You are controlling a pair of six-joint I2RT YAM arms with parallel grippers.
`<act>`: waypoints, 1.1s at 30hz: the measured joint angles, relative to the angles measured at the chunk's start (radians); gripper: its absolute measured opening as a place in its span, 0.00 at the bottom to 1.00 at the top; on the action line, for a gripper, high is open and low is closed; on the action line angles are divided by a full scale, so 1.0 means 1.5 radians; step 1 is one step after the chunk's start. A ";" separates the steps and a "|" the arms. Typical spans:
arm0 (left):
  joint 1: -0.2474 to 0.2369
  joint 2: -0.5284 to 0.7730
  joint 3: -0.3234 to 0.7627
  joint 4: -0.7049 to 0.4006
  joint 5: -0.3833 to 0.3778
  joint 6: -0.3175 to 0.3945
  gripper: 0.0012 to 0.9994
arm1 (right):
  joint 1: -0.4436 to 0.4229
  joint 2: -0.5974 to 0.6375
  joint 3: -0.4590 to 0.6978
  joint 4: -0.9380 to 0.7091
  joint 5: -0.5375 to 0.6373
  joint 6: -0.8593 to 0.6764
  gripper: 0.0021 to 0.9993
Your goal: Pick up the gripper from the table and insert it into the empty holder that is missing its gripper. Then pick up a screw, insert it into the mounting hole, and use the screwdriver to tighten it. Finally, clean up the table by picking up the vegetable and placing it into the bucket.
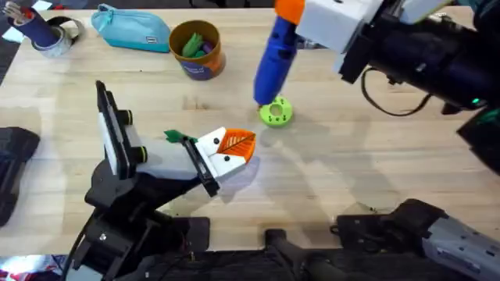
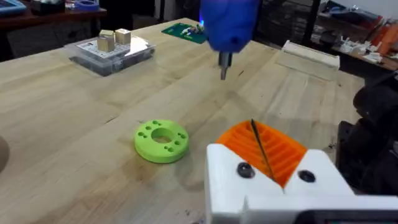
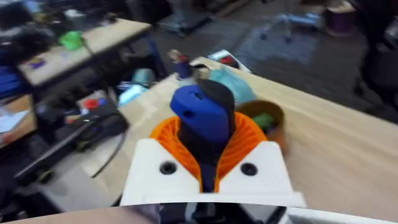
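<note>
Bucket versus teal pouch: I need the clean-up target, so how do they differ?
The bucket is round, mustard-yellow and open-topped, with green pieces inside; the teal pouch is long and lies flat. Both sit side by side at the far edge of the table.

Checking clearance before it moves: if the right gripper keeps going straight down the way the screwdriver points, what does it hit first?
Probably the green ring: the screwdriver held by the right gripper hangs tip-down near it. Depth is unclear; it could meet bare table beside it.
</note>
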 joint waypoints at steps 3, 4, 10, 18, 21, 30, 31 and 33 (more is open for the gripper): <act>0.000 0.000 0.000 0.000 0.000 0.000 0.01 | 0.017 0.001 -0.020 0.083 -0.044 0.003 0.07; 0.000 0.000 0.000 0.000 0.000 0.000 0.01 | 0.022 0.002 -0.024 0.102 -0.056 0.004 0.07; 0.000 0.000 0.000 0.000 0.000 0.000 0.01 | 0.072 0.033 -0.030 0.161 -0.101 0.021 0.07; 0.000 0.000 0.000 0.000 0.000 0.000 0.01 | 0.133 0.072 -0.033 0.201 -0.120 0.031 0.06; 0.000 0.000 0.000 0.000 0.000 0.000 0.01 | 0.137 0.075 -0.033 0.211 -0.121 0.031 0.05; 0.000 0.000 0.000 0.000 0.000 0.000 0.01 | 0.137 0.099 -0.033 0.252 -0.121 0.032 0.05; 0.000 0.000 0.000 0.000 0.000 0.000 0.01 | 0.137 0.104 -0.033 0.255 -0.121 0.031 0.04; 0.000 0.000 0.000 0.000 0.000 0.000 0.01 | 0.137 0.114 -0.033 0.257 -0.121 0.031 0.04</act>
